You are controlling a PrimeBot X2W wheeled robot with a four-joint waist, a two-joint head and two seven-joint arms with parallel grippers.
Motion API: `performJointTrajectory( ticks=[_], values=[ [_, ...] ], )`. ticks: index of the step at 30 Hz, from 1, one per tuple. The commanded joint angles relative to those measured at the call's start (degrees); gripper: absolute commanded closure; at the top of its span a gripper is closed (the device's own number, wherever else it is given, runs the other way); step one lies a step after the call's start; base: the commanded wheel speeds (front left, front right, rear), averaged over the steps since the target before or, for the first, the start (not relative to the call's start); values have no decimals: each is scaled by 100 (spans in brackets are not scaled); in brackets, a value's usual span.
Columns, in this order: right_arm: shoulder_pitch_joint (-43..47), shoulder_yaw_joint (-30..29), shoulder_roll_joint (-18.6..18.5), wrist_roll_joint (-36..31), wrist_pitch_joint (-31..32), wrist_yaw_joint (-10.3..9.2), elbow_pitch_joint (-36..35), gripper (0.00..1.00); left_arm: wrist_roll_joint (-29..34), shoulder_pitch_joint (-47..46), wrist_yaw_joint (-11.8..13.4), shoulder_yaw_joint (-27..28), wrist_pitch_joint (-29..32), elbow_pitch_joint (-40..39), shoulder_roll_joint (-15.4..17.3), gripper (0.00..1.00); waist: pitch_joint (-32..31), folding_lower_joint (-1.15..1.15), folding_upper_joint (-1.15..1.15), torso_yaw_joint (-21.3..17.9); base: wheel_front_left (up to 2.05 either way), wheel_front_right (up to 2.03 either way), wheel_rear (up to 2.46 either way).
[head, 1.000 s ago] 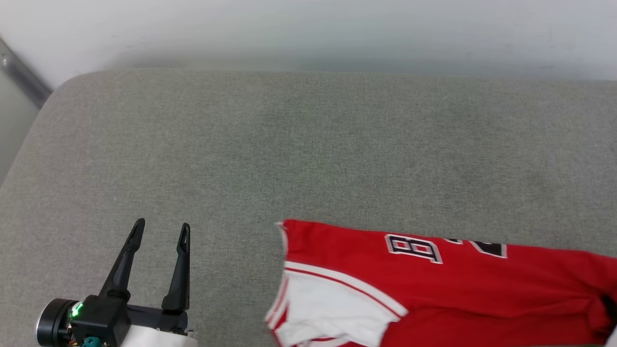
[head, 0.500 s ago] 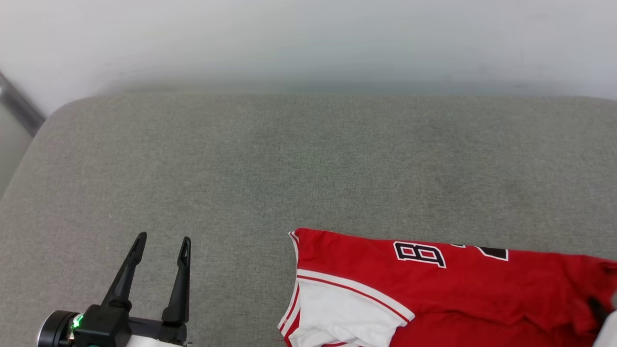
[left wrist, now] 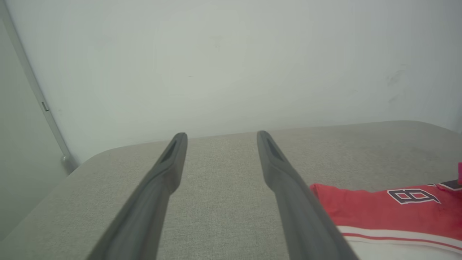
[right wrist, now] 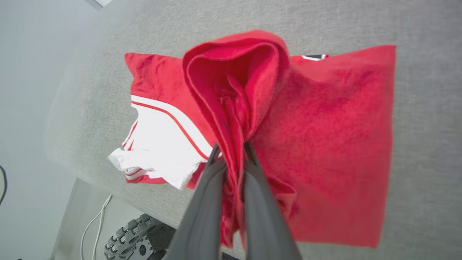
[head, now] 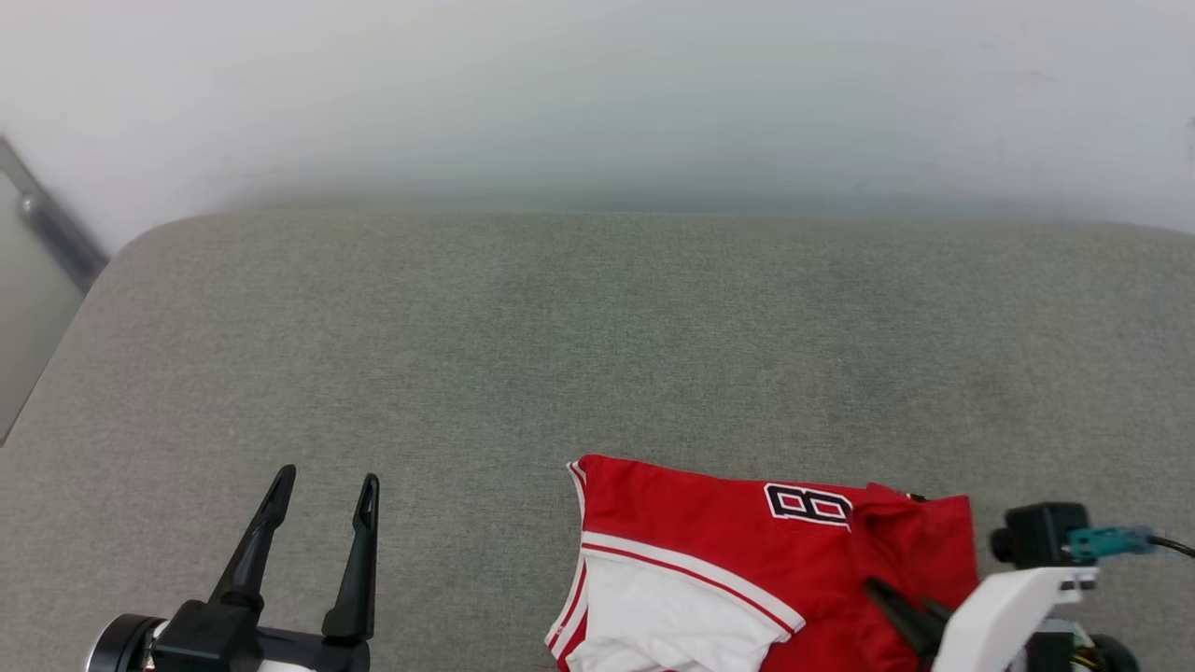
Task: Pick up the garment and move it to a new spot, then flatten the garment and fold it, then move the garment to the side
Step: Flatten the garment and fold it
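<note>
Our right gripper (right wrist: 231, 146) pinched a bunched red fold of the garment (head: 709, 551), which lay at five o'clock on the grey cushion (head: 560, 327) (its white sleeve (head: 653, 616) toward six). Our left gripper (head: 327, 478) stood wide and empty at seven o'clock.

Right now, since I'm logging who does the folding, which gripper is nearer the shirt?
Right. The right gripper is shut on a bunch of the shirt; the left gripper hangs open over the cushion, off to the shirt's left.
</note>
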Motion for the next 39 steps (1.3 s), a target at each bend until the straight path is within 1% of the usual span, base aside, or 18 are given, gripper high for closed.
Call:
performJointTrajectory(
  ticks=[1, 6, 8, 10, 16, 19, 23, 24, 25, 26, 30, 33, 36, 39],
  values=[
    [-97, 60, 86, 94, 31, -2, -36, 100, -12, 46, -2, -7, -12, 10, 1, 0, -8, 0, 0, 34, 0, 0, 0],
    [-337, 254, 283, 544, 39, -2, 100, 100, -25, 62, -2, 13, -12, -1, -11, 0, -16, 0, 0, 155, 0, 0, 0],
    [-451, 413, 291, 946, -102, -2, 284, 100, 1, 31, -2, 17, -12, -30, -17, 0, -15, 0, 0, 207, 0, 0, 0],
    [-607, 626, 293, 1215, -277, -2, 517, 100, -8, -6, -2, 9, -12, -53, -36, 0, -1, 0, 0, 262, 0, 0, 0],
    [-1133, 1138, 290, 1724, -865, -2, 1355, 100, -10, -83, -2, -111, -12, -26, -33, 0, 70, 0, 0, 436, 0, 0, 0],
    [-1361, 1381, 289, 1829, -1029, -2, 1773, 100, -21, -139, -2, -136, -12, -14, -46, 0, 137, 0, 0, 520, 0, 0, 0],
    [-1591, 1588, 287, 1796, -1186, -2, 2219, 100, -35, -157, -2, -154, -12, 0, -46, 0, 224, 0, 0, 591, 0, 0, 0],
    [-1642, 1641, 288, 1781, -1228, -2, 2311, 85, -39, -166, -2, -146, -12, 6, -47, 0, 236, 0, 0, 598, 0, 0, 0],
    [-1683, 1698, 289, 1752, -1251, -2, 2398, 20, -44, -172, -2, -139, -12, 7, -51, 0, 246, 0, 0, 602, 0, 0, 0],
    [-1720, 1765, 289, 1736, -1265, -2, 2472, 0, -46, -172, -2, -133, -12, 14, -52, 0, 252, 0, 0, 604, 0, 0, 0],
    [-1834, 2126, 282, 1795, -1272, -2, 2468, 0, -44, -176, -2, -122, -12, 28, -54, 0, 264, 0, 0, 587, 0, 0, 0],
    [-1870, 2425, 290, 1946, -1230, -2, 2306, 0, -37, -192, -2, -129, -12, 42, -54, 0, 248, 0, 0, 551, 0, 0, 0],
    [-1914, 2561, 283, 1952, -1232, -2, 2127, 0, -29, -196, -2, -137, -12, 43, -58, 0, 229, 0, 0, 494, 0, 0, 0],
    [-2046, 2449, 281, 1694, -1348, -2, 1941, 0, -23, -191, -2, -134, -12, 30, -59, 0, 220, 0, 0, 412, 0, 0, 0]
  ],
)
